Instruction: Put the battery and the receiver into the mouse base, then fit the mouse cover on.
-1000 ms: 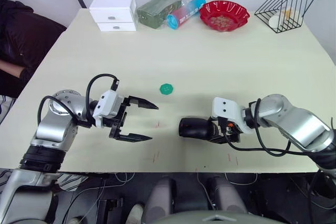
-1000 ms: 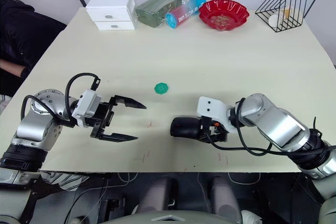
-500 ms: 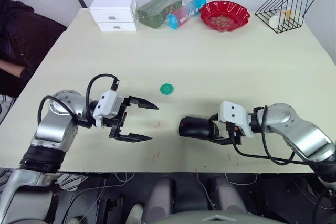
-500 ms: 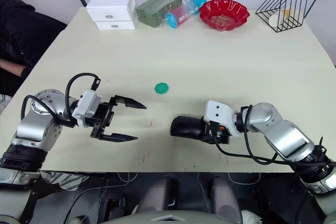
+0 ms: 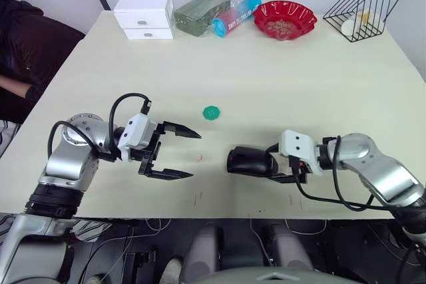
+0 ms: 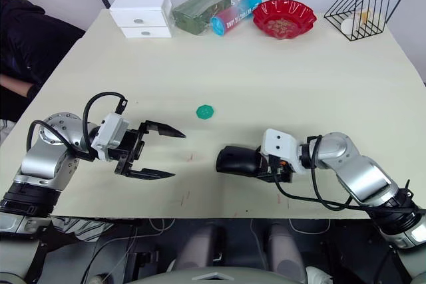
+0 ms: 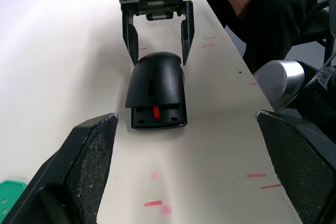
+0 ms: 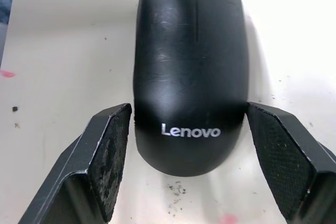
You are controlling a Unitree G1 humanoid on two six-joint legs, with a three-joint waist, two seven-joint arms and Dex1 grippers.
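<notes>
We see the black oval mouse base [image 5: 249,161], with its smooth black plastic mouse cover [image 8: 190,72] on top, lying low in the frame's centre on the pale table [image 5: 266,78]. Our right gripper [image 5: 276,166] has its jaws spread either side of the mouse's rear end, gripping nothing. Our left gripper [image 5: 187,154], lower left, gapes wide and empty. A green toothed disc [image 5: 211,112] lies between them, farther up. Along the top edge stand a white drawer box [image 5: 143,14], a red bowl [image 5: 284,19] and a black wire rack [image 5: 363,8].

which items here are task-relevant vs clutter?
Job: mouse cover, sitting on the mouse base, between the right gripper fingers.

Lying about: green disc, white drawer box, red bowl, wire rack, blue tube.
</notes>
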